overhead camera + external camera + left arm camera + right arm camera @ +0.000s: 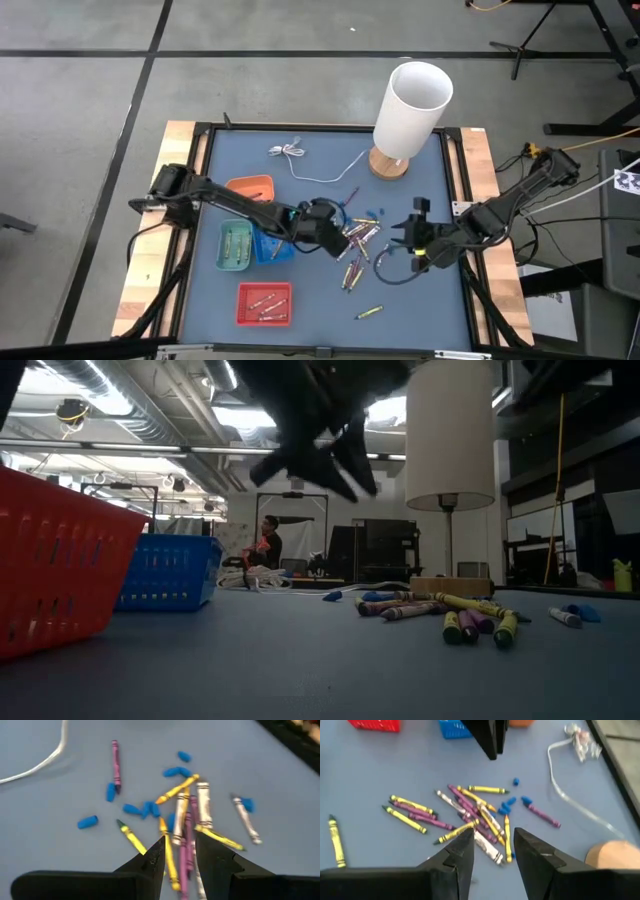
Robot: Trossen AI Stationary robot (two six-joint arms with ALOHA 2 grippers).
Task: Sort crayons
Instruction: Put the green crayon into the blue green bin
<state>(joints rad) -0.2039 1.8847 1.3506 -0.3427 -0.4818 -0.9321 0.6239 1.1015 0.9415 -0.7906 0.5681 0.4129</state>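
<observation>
Blue surface (pixel 300 320), high view: the crayons (pixel 358 237) lie in a loose pile near the middle, with some more (pixel 351 272) toward the front and a single yellow one (pixel 369 312) apart.
Left pincer (pixel 335 235): it is at the left edge of the pile.
Right pincer (pixel 400 240): it is just right of the pile.
Trays: an orange tray (pixel 252 187), a teal tray (pixel 236 246) and a red tray (pixel 264 303) are on the left side; the red one has some crayons in it.
Low view: the crayons (pixel 470 615) lie flat; a dark arm (pixel 320 430) hangs above.
Left wrist view: left pincer (pixel 180 855) is open narrow over yellow and pink crayons (pixel 182 825), holding nothing.
Right wrist view: right pincer (pixel 492 845) is open narrow above the pile (pixel 470 815), holding nothing.
</observation>
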